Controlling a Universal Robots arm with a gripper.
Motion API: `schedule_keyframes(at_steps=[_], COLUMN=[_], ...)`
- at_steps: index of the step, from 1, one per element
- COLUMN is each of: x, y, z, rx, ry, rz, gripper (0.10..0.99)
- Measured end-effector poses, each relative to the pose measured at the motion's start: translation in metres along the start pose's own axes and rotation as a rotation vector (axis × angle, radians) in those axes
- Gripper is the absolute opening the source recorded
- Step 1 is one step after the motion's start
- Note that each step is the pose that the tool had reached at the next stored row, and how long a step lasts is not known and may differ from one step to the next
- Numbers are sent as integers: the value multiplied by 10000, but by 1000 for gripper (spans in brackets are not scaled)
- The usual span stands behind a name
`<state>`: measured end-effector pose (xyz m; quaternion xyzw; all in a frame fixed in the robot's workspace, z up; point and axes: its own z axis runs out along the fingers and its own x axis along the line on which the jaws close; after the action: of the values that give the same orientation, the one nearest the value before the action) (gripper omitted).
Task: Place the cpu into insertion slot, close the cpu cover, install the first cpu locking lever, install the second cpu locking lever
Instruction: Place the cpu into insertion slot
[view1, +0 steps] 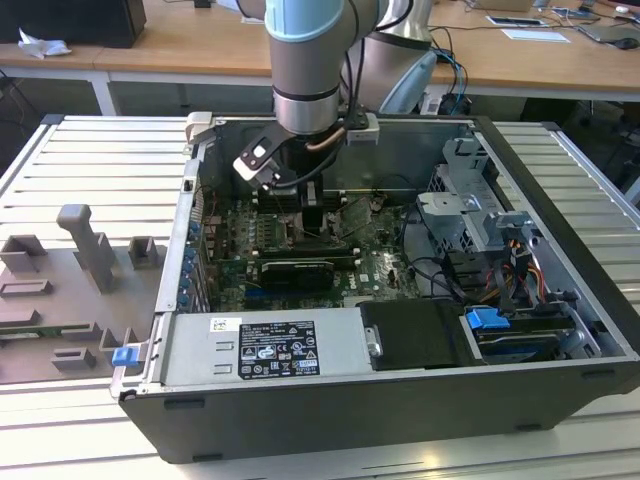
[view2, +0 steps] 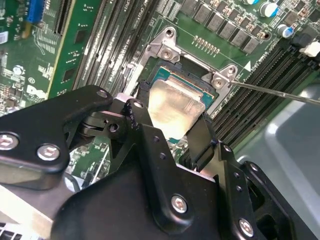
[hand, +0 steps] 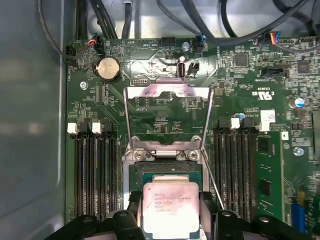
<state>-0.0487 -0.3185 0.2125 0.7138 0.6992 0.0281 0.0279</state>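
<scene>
The cpu (hand: 170, 212), a pale silvery square chip, lies level right over the insertion slot (hand: 134, 172), whose silver rim and green edge frame it. My gripper (hand: 170, 197) is shut on the cpu, with one black finger against each of two opposite sides. In the second wrist view the cpu (view2: 172, 102) shows between the fingers (view2: 137, 117), inside the slot's metal rim (view2: 162, 47). The cpu cover (hand: 167, 90) stands flipped open beyond the slot. A thin locking lever (view2: 280, 92) sticks out beside the slot, unlatched. In the exterior view the gripper (view1: 318, 215) reaches down into the case.
The open computer case (view1: 300, 400) lies on a slatted metal table. Long memory slots (hand: 95, 170) flank the socket on both sides. A black card (view1: 295, 270), a drive cage (view1: 470, 210) and cables (view1: 520, 270) crowd the exterior view's right. Grey fixtures (view1: 90, 245) stand outside on the exterior view's left.
</scene>
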Motion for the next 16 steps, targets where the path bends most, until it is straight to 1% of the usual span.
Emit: schedule_keyframes(at_steps=[3,6,7,10,14,16], x=[0,0,5,11,18,20], y=[-3,-4,4,14,10,9], z=[34,59,67,82,139,150], rx=[-5,-6,-5,-6,-7,-5], ry=[-3,-42,-72,-76,-76,-81], rz=[2,-2,-3,-3,-4,-4], gripper=[541,541,541,541,541,541])
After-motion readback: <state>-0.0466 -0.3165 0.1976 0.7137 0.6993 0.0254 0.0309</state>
